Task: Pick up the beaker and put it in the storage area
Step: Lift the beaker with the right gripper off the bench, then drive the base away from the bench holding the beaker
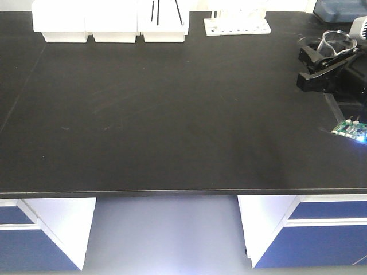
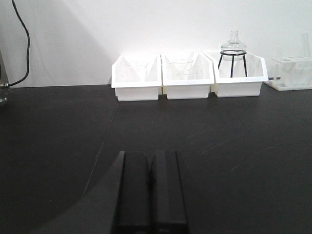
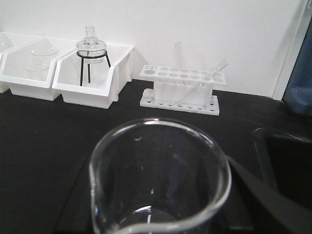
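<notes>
The beaker [image 3: 161, 170] was at the far right of the black surface [image 1: 172, 126], in the grip of the right tool [image 1: 315, 66]. Its dark fingers pressed against the glass wall on either side. Whether the base rested on the surface or hung above it could not be told. The left tool [image 2: 152, 158] hovered well above the surface with its fingers pressed together and nothing between them.

The beaker stood upright, its long axis vertical and its open mouth up. The dip in the rim nearest the right wrist camera looked like the pour spout, so it likely faced back toward the arm. No liquid could be seen inside.

Being thin clear glass, it would probably be light, rigid, slick and easily cracked. A moderate squeeze across the cylindrical wall below the rim seemed the safest hold, kept level and clear of the spout.

White trays [image 1: 114, 26], a round flask on a black tripod [image 3: 91, 48] and a test tube rack [image 3: 180, 90] lined the rear edge. No storage area could be made out in these views, so the carry was judged not yet done.
</notes>
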Available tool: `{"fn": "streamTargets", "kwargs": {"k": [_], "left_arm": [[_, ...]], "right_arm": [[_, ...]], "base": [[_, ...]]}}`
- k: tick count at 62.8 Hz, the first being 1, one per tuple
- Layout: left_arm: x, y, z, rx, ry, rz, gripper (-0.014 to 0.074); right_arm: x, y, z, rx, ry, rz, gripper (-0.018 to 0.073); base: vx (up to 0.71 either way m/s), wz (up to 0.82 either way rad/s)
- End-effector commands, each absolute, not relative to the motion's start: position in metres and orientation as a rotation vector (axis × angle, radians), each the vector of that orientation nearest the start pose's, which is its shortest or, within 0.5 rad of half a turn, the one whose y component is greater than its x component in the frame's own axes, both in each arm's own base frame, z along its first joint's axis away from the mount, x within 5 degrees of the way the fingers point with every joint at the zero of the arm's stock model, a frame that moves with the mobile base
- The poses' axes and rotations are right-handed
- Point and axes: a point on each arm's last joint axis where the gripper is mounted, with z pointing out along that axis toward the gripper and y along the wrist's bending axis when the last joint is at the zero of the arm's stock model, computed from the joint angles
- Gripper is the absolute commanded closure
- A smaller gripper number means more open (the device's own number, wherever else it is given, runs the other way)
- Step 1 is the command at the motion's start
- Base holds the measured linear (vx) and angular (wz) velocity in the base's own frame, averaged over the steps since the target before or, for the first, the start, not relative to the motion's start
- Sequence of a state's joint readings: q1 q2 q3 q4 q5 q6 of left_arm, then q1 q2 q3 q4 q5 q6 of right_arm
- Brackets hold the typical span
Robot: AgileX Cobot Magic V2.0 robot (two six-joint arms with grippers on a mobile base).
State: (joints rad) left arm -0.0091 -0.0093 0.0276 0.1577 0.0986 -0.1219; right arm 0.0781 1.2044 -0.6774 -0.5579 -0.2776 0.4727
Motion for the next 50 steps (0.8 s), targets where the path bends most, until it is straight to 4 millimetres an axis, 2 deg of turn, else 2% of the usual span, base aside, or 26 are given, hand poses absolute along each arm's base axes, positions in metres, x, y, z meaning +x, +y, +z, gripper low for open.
{"fn": "streamTargets", "kwargs": {"k": [1, 50], "left_arm": [[0.0546, -0.0002, 0.2102, 0.023, 1.486, 0.015, 0.0603], [0.0546, -0.0002, 0.2102, 0.023, 1.486, 0.015, 0.0603]], "right_arm": [[0.2555, 0.0361, 0.3167, -0.251, 1.640, 0.164, 0.0564], [0.2555, 0.0362, 0.3168, -0.252, 1.639, 0.164, 0.0564]], "base": [[0.00, 0.00], [0.00, 0.00]]}}
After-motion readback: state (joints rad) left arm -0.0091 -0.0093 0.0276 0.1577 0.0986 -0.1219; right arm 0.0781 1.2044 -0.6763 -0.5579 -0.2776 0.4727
